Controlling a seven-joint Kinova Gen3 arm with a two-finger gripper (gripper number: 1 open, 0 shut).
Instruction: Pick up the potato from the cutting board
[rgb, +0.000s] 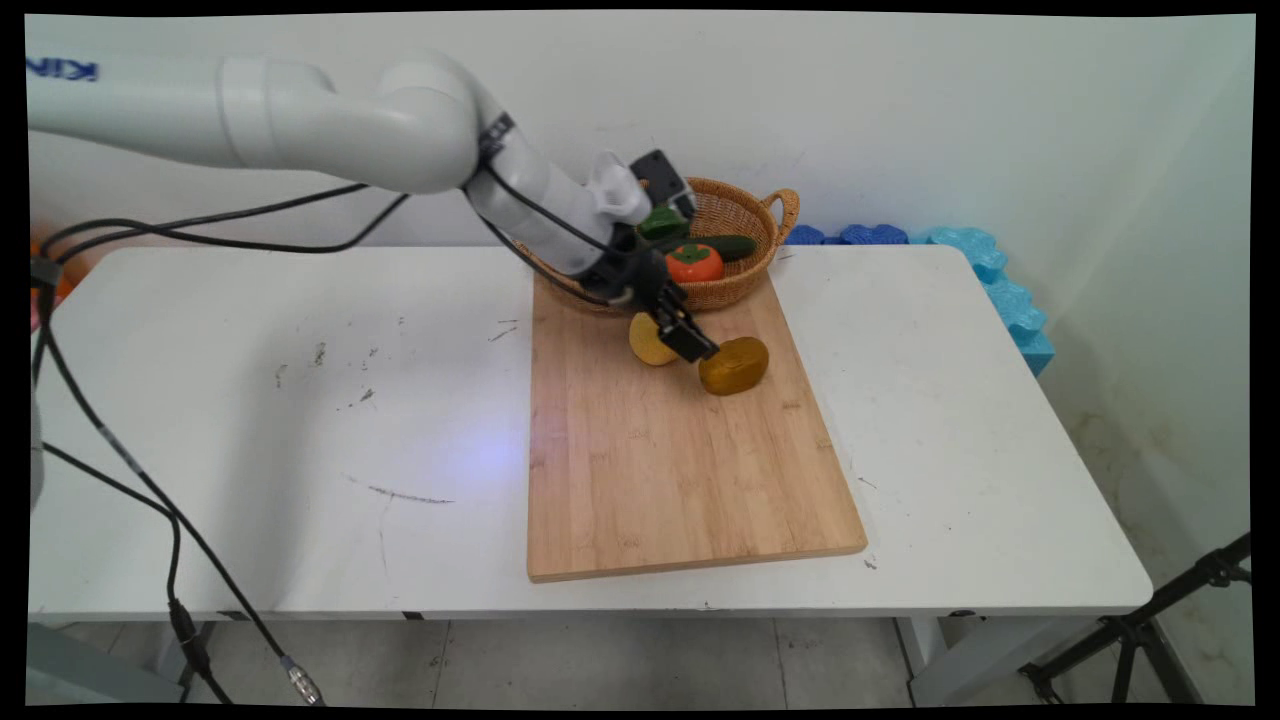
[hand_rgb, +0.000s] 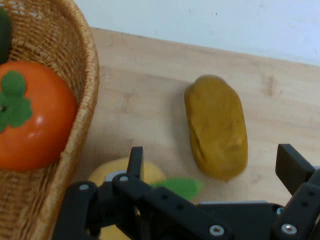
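Arm enters from upper left, upper link near level, elbow bent, forearm sloping down to the right with black cables hanging from it. Wrist angled downward. Claw (rgb: 690, 338) low over the board (rgb: 680, 470), at its far end. Fingers (hand_rgb: 295, 167) spread wide apart, nothing gripped between them; both tips clear of contact.

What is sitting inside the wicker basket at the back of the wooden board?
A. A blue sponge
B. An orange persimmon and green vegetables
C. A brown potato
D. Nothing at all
B: the basket holds an orange persimmon and green vegetables, while the brown potato lies outside on the board.
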